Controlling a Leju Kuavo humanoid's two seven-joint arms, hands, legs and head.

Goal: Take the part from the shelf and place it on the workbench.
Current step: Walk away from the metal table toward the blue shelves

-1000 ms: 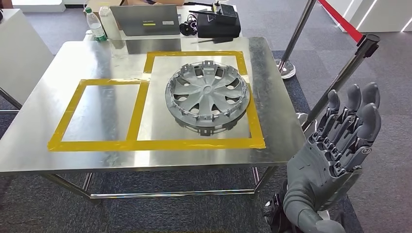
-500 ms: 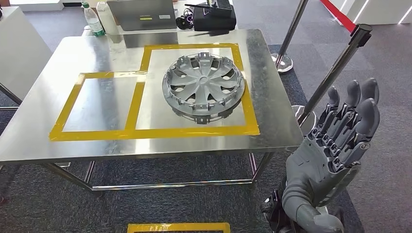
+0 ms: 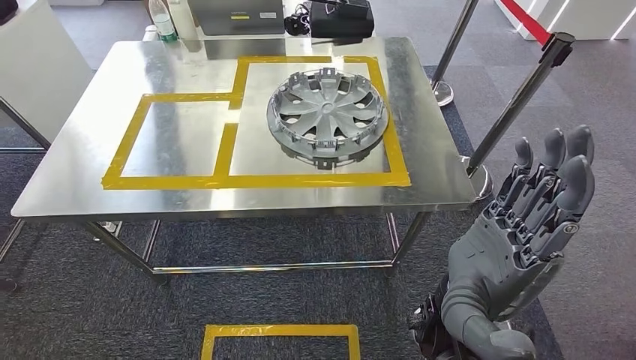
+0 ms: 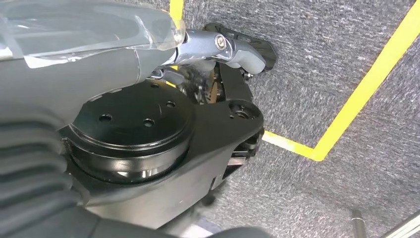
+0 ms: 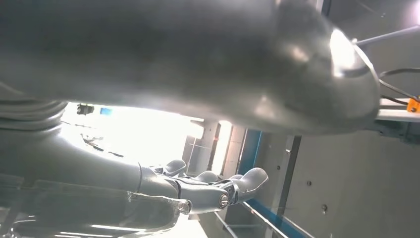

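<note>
One grey part (image 3: 328, 113) lies on the workbench (image 3: 67, 169); the right robot hand (image 3: 525, 225) is raised, fingers apart, empty

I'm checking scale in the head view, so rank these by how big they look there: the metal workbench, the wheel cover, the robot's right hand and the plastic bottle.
1. Workbench
2. Right hand, much nearer the camera.
3. Wheel cover
4. Bottle, cut off by the frame edge.
</note>
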